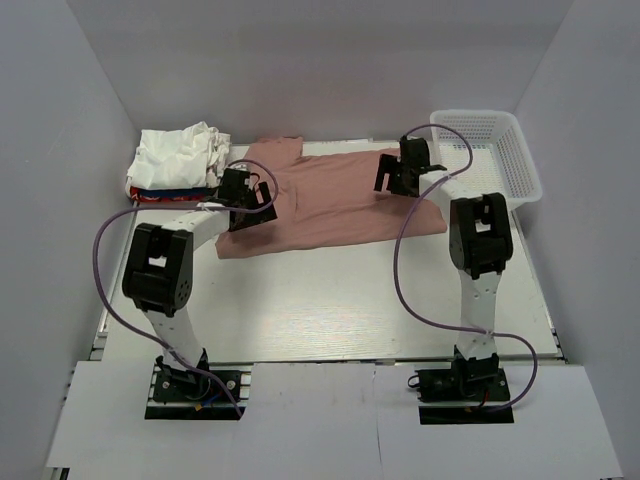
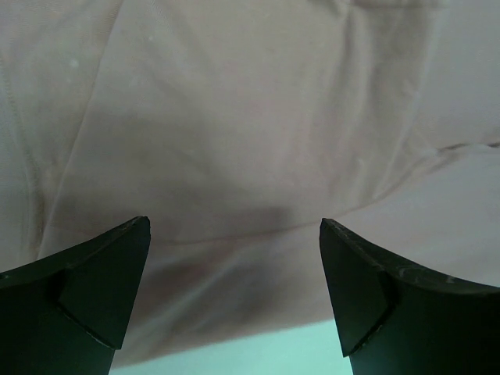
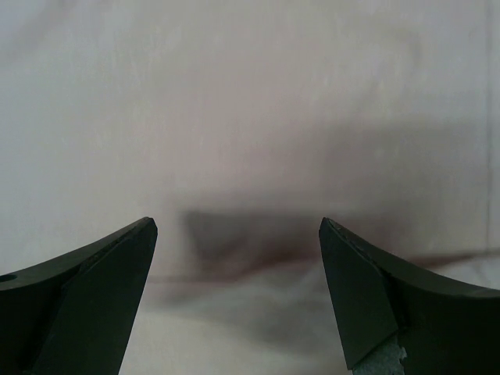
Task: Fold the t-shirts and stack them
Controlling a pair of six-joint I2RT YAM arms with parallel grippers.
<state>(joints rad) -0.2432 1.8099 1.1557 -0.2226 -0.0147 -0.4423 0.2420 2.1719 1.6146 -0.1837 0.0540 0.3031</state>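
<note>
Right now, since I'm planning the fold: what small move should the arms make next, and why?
Probably lower both and close on the pink t-shirt: the left end effector and right end effector hang open over its opposite ends, gripping nothing.

Spread t-shirt (image 1: pixel 330 205) lies beneath the left gripper (image 1: pixel 246 203) and right gripper (image 1: pixel 395 178); shirt pile (image 1: pixel 180 160) sits left of the former; basket (image 1: pixel 470 130) right of the latter.

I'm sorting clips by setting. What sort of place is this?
Probably a robot lab's test cell, not a home: plain white walls box in the table, the left arm and right arm are bolted at its edge, and a pink t-shirt lies spread near a white basket.
</note>
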